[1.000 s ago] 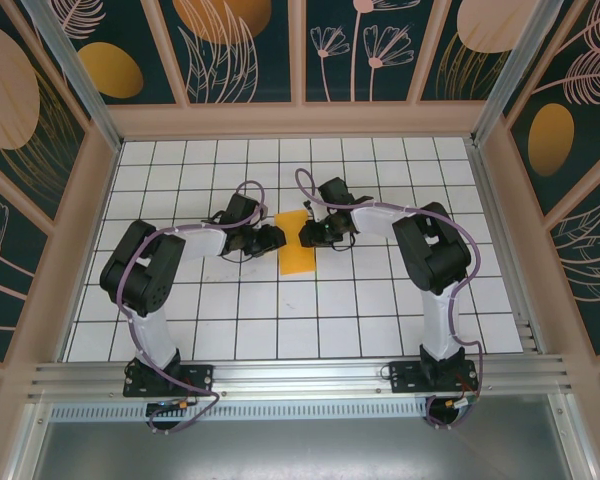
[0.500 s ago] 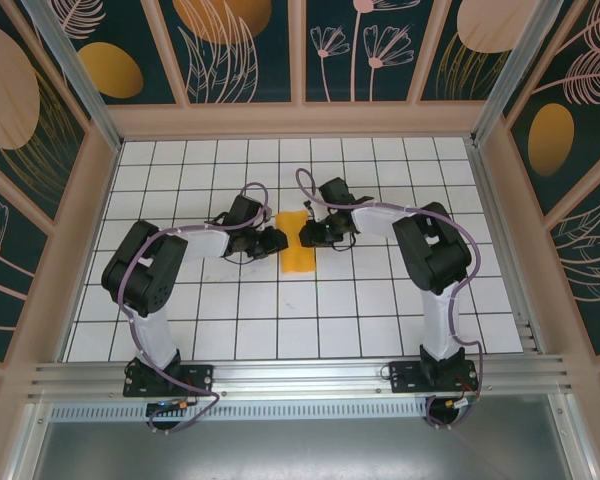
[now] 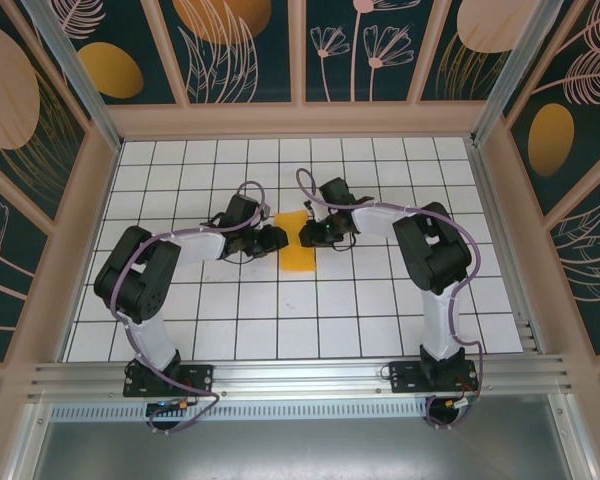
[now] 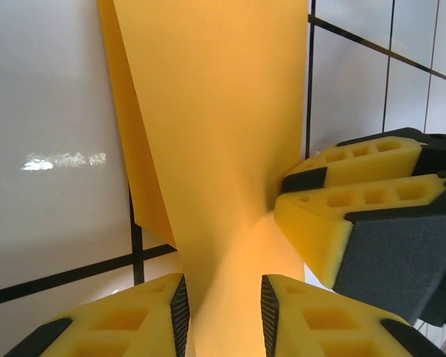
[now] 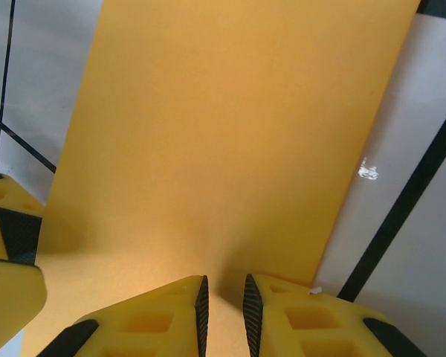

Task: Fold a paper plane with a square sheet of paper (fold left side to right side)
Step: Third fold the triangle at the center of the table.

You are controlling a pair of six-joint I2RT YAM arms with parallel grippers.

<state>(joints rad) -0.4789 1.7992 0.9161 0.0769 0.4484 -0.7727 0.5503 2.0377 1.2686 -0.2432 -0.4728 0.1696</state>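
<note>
Your left gripper [image 3: 278,238] sits at the left edge of the square sheet of paper [image 3: 298,255]. In its wrist view the orange flap rises off the white tiled table [image 3: 380,310] and passes between the yellow pads, which stand a little apart. I cannot tell whether they actually bite the flap or only straddle it, so confirm that pinch before you move. The sheet itself lies as a narrow strip between your two grippers, its lower part flat on the tiles. At the sheet's right edge your right gripper [image 3: 306,232] is down on the paper, jaws part open. To do this fold well, let that right gripper anchor the sheet. Carry the left flap low across to meet the right edge squarely, then press along the new crease from the sheet's middle outward.
</note>
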